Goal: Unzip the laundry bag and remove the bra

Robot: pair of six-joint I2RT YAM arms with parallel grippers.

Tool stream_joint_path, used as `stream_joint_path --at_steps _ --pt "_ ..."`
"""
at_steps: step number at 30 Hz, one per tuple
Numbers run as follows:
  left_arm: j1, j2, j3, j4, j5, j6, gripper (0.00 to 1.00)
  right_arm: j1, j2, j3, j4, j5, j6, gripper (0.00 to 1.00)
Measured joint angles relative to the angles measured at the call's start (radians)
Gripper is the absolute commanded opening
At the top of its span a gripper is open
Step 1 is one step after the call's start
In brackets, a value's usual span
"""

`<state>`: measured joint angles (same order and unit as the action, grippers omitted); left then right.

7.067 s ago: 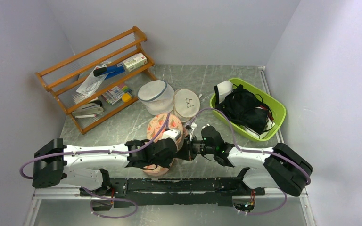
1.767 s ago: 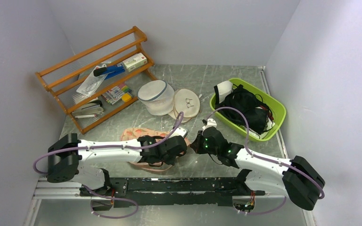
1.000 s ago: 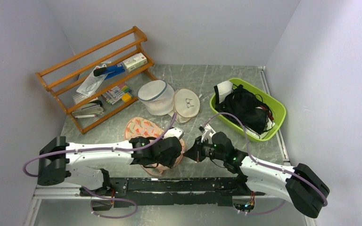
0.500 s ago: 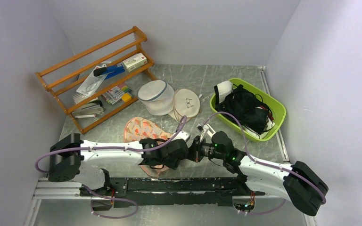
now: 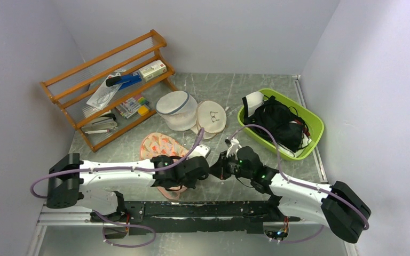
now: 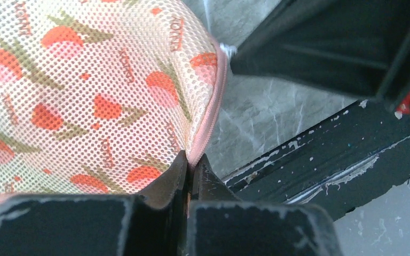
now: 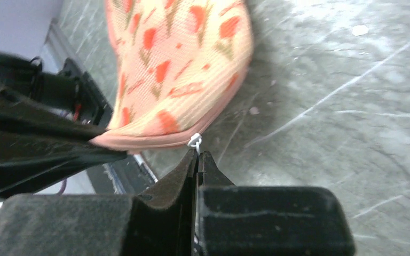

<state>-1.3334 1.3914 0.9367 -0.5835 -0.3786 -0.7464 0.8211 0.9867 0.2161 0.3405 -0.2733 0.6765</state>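
The laundry bag point(image 5: 160, 145) is a peach-pink floral mesh case, lying near the table's front between the arms. It fills the left wrist view point(image 6: 85, 96) and shows in the right wrist view point(image 7: 176, 69). My left gripper point(image 6: 191, 162) is shut on the bag's pink zip edge point(image 6: 209, 125). My right gripper point(image 7: 198, 154) is shut on the small white zip pull point(image 7: 194, 141) at the bag's rim. In the top view the two grippers meet at the bag's right end, left point(image 5: 202, 169) and right point(image 5: 217, 169). The bra is hidden.
A round white mesh bag point(image 5: 176, 110) and a beige disc point(image 5: 211, 118) stand behind the case. A green basket point(image 5: 310, 124) with black clothing is at back right. A wooden rack point(image 5: 107, 88) is at back left. The black base rail point(image 5: 203, 209) runs along the front.
Over the past seconds the case was turned and shifted while the right gripper held it. In the last half second the right gripper drew slightly away to the right; the case hardly moved.
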Motion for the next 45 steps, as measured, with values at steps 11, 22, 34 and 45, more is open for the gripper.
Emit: stream_joint_path --at_steps 11,22,34,45 --pt "-0.002 -0.119 -0.069 -0.021 -0.019 -0.056 0.07 0.000 0.115 0.121 -0.138 0.167 0.032 0.00" --pt "-0.004 -0.191 -0.158 -0.009 -0.021 -0.115 0.07 0.005 0.106 0.122 -0.156 0.158 0.031 0.00" --pt "-0.003 -0.438 -0.254 -0.035 -0.030 -0.198 0.07 0.006 0.185 0.173 -0.109 0.108 0.002 0.00" --pt "-0.003 -0.642 -0.280 -0.058 -0.020 -0.171 0.07 0.011 0.235 0.195 -0.007 0.031 -0.003 0.00"
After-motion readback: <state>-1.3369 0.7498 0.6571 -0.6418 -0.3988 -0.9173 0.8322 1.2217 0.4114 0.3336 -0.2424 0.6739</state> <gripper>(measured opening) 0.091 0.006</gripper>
